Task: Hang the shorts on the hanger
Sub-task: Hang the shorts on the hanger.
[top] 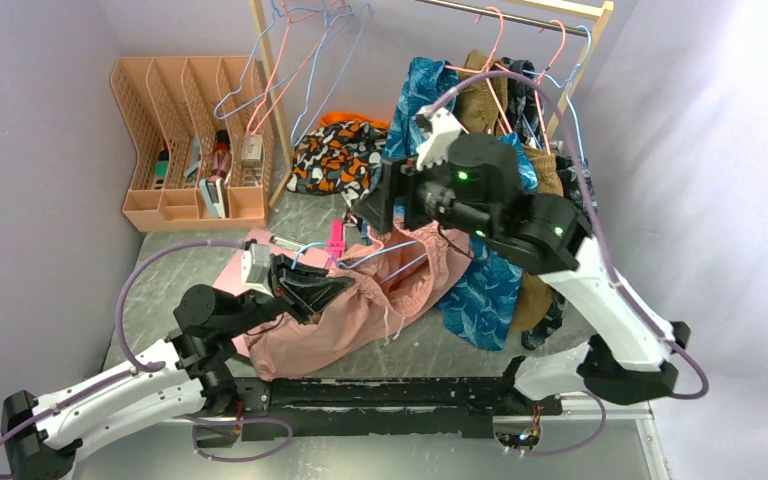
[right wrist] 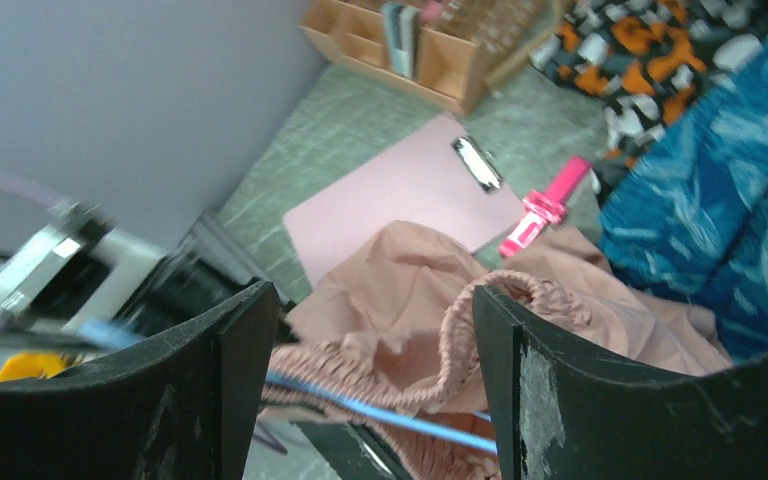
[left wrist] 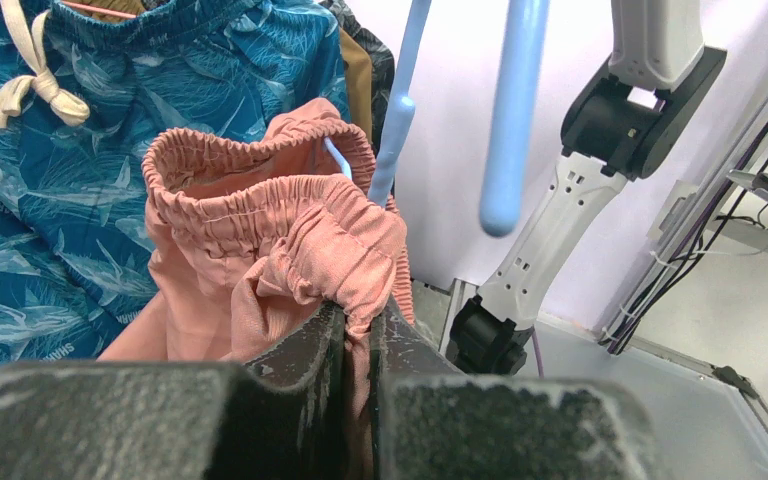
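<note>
The salmon shorts (top: 360, 310) hang bunched above the table in front of the left arm. My left gripper (top: 340, 285) is shut on their gathered waistband (left wrist: 260, 220), with the fabric pinched between the jaws (left wrist: 358, 330). The light-blue wire hanger (top: 390, 252) lies across the shorts' open waist. In the left wrist view the hanger (left wrist: 512, 120) is a blurred blue bar close by. My right gripper (top: 375, 215) hovers just above the waistband, open. In its own view the hanger wire (right wrist: 380, 412) and a loop of the waistband (right wrist: 520, 290) pass between its spread fingers (right wrist: 370, 300), which grip nothing.
A pink clipboard (top: 245, 265) and a bright pink clip (top: 337, 237) lie just behind the shorts. A blue patterned garment (top: 480, 290) hangs to the right, under the right arm. An orange file organizer (top: 190, 140), a patterned cloth (top: 338, 150) and a rack of wire hangers (top: 290, 60) stand at the back.
</note>
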You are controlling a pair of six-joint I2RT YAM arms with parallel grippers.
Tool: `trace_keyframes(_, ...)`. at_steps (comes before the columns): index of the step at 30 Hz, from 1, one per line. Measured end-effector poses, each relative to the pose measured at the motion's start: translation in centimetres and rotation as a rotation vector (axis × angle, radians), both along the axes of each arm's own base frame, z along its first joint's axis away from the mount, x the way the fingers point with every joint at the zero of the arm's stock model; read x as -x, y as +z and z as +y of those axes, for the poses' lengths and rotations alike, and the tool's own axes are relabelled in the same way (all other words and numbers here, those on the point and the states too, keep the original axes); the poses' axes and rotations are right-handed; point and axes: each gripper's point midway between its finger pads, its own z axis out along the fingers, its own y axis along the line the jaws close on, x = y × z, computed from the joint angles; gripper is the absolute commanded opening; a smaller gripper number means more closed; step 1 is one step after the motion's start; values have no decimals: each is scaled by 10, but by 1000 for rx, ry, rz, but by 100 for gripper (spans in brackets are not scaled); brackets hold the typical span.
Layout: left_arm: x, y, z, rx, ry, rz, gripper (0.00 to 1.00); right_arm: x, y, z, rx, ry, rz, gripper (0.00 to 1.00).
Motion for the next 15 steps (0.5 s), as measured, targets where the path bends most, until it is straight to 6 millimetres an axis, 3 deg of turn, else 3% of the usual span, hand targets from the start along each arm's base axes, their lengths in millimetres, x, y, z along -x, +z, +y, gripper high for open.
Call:
trace_keyframes(5, 0, 4, 1, 23, -1, 10, 7, 39, 42, -7, -96, 219, -151, 72)
trace_keyframes(7, 1, 6, 1, 35, -5, 14, 7, 50, 49, -4, -111, 302, -201, 71)
trace_keyframes(11, -1, 5, -3, 41, -12, 29, 7, 60, 39, 10, -88, 435, -252, 71)
trace_keyframes(15, -4, -1, -8, 28, -18, 55, 7, 59, 7, 33, -27, 526, -250, 70)
